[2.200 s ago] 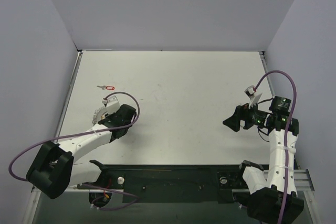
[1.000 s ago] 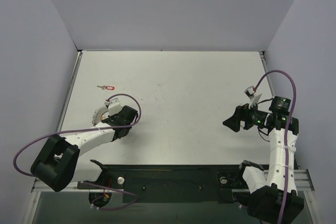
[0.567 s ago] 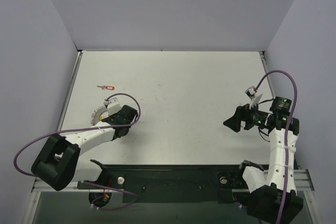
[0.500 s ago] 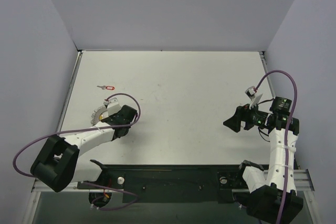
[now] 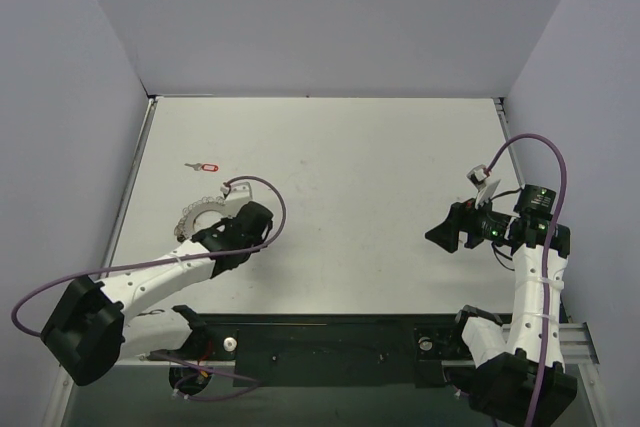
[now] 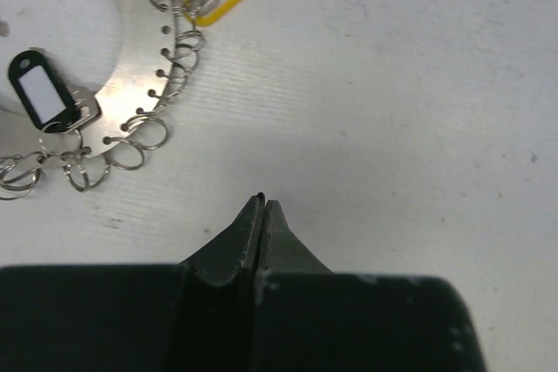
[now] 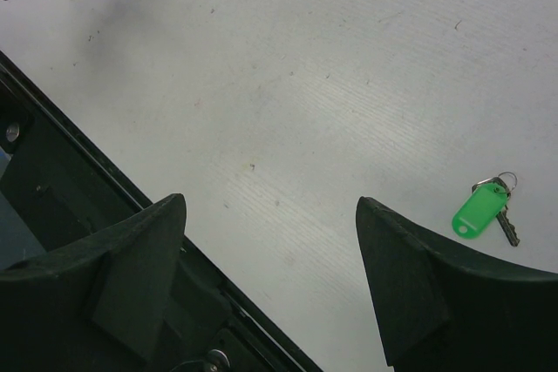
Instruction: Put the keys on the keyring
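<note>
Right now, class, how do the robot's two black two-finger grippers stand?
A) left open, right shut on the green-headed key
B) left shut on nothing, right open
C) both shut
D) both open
B: the left gripper has its fingers pressed together with nothing between them; the right gripper gapes wide.

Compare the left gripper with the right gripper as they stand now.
The left gripper has its fingers pressed together, with nothing seen between them; the right gripper stands wide open. The left gripper points at bare table beside the keyring; the right gripper has the green key off to one side. Both hold nothing.
</note>
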Controlling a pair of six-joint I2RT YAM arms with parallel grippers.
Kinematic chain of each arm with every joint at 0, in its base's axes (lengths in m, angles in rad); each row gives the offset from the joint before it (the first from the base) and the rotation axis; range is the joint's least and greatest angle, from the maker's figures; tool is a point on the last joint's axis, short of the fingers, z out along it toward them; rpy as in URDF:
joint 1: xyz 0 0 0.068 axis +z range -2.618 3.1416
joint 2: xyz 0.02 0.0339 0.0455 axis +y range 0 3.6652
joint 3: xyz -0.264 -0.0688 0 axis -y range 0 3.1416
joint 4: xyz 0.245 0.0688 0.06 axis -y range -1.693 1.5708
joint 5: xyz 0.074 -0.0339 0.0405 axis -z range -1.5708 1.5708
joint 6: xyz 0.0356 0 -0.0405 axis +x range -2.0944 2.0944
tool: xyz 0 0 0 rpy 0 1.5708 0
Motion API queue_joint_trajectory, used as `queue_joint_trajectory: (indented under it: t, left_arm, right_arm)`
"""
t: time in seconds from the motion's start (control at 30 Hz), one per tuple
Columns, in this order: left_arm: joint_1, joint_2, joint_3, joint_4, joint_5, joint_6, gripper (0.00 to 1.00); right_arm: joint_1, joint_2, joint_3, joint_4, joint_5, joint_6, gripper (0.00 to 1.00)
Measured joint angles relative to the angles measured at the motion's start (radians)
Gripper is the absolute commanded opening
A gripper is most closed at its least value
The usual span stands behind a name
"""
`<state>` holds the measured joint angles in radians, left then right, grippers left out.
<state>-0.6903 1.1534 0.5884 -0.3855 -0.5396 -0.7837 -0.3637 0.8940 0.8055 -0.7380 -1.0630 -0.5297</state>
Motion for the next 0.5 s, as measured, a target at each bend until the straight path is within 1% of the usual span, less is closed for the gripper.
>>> queue_joint_trajectory:
  t: [0.13, 0.17, 0.2, 0.23, 0.33, 0.37, 0.43, 0.5]
  left_arm:
    - [-0.062, 0.017, 0.043, -0.010, 0.017, 0.014, 0.00]
    - [-0.064, 0.023, 0.049, -0.010, 0.014, 0.013, 0.06]
    - [-0.063, 0.029, 0.050, -0.010, 0.008, 0.010, 0.09]
    - [-0.056, 0.034, 0.049, -0.013, 0.002, 0.010, 0.16]
    - [-0.002, 0.056, 0.043, -0.013, -0.003, 0.000, 0.25]
    - [0.017, 0.063, 0.040, -0.009, -0.005, -0.001, 0.25]
    - [0.060, 0.076, 0.031, -0.003, -0.013, -0.008, 0.31]
    - [0.086, 0.089, 0.023, 0.002, -0.024, -0.017, 0.32]
  right_arm:
    - [-0.003, 0.000, 0.000, 0.000, 0.000, -0.002, 0.73]
    - [-0.003, 0.000, 0.000, 0.000, 0.000, -0.003, 0.73]
    - [-0.003, 0.000, 0.000, 0.000, 0.000, -0.003, 0.73]
    - [-0.003, 0.000, 0.000, 0.000, 0.000, -0.003, 0.73]
    - [-0.003, 0.000, 0.000, 0.000, 0.000, -0.003, 0.73]
    - [-0.003, 0.000, 0.000, -0.001, 0.000, -0.003, 0.73]
    - [-0.003, 0.000, 0.000, -0.001, 0.000, -0.004, 0.74]
    - [-0.003, 0.000, 0.000, -0.002, 0.000, -0.005, 0.73]
